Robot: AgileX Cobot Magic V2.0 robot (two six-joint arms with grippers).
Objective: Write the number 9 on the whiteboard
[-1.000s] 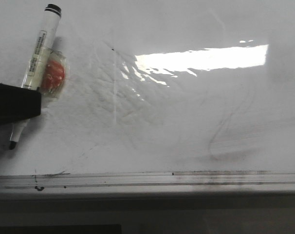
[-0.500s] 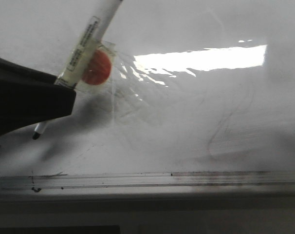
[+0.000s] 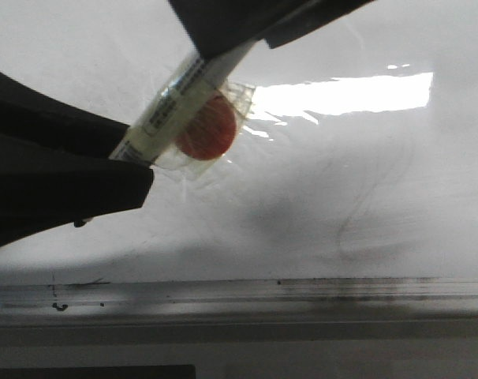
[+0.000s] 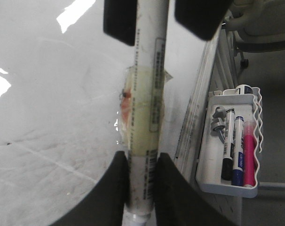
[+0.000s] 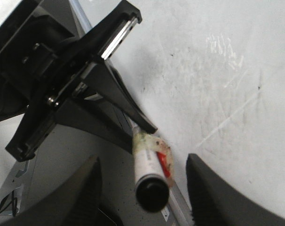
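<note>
While the left gripper (image 4: 141, 162) clamps it, the marker (image 3: 184, 99) slants over the whiteboard (image 3: 365, 197).

A white tray (image 4: 206, 165) hung beside the board's edge. In it lay three markers side by side: one with a black cap (image 4: 226, 150), one with a blue cap (image 4: 237, 153), and a pink one (image 4: 249, 155). A grey knob-like piece (image 4: 218, 114) sat at the tray's end near the black-capped marker. Beyond the tray, a pale chair base with a castor (image 4: 243, 62) stood on the grey floor (image 4: 274, 117).
</note>
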